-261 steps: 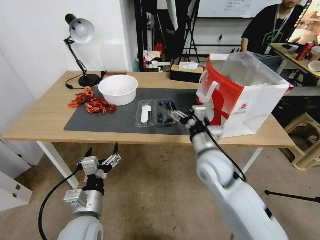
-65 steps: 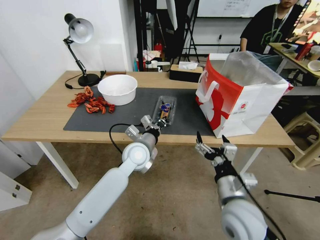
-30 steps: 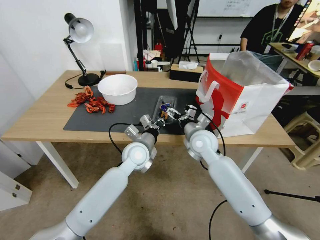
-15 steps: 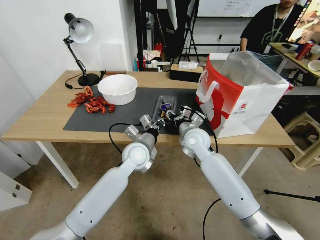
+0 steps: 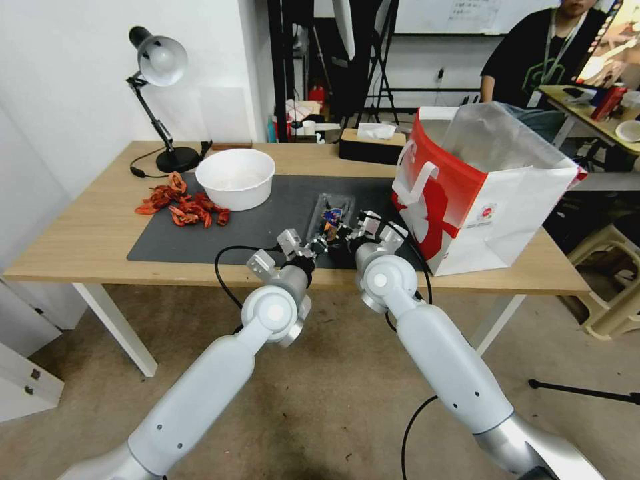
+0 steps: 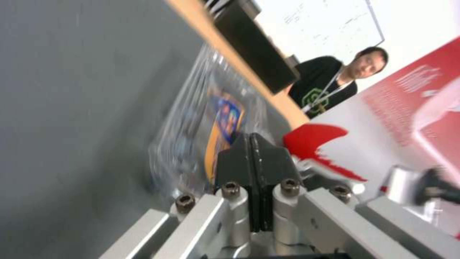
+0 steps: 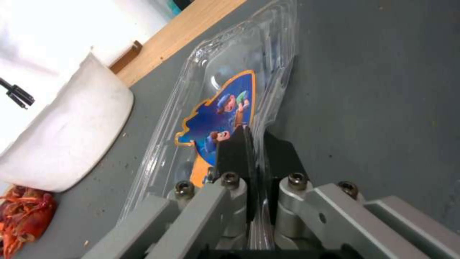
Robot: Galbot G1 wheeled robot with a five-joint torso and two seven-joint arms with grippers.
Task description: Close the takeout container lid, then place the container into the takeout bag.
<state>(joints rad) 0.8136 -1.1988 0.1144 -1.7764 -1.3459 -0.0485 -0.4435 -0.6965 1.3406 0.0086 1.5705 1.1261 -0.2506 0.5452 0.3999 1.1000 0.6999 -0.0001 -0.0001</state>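
Note:
The takeout container (image 5: 331,211) lies on the dark mat (image 5: 220,233) with its clear lid (image 7: 230,90) down; a blue-and-orange label (image 7: 218,115) faces up. My right gripper (image 5: 347,233) is at the container's near right corner. It is shut (image 7: 254,135) on the thin clear rim. My left gripper (image 5: 319,244) is at the container's near end, its black pads pressed together (image 6: 250,138) with the container (image 6: 201,118) just beyond them. The red-and-white takeout bag (image 5: 467,193) stands open to the right of the container; its side (image 6: 398,104) also shows in the left wrist view.
A white bowl (image 5: 235,177) and a heap of red shells (image 5: 180,203) are on the mat's left part. A desk lamp (image 5: 160,67) stands at the back left and a black tissue box (image 5: 372,145) at the back centre. The table's front edge runs just under both wrists.
The container, first lying open, now has its lid down. My right arm came down to the container's near right corner and closed on the rim. The left gripper moved across to the container.

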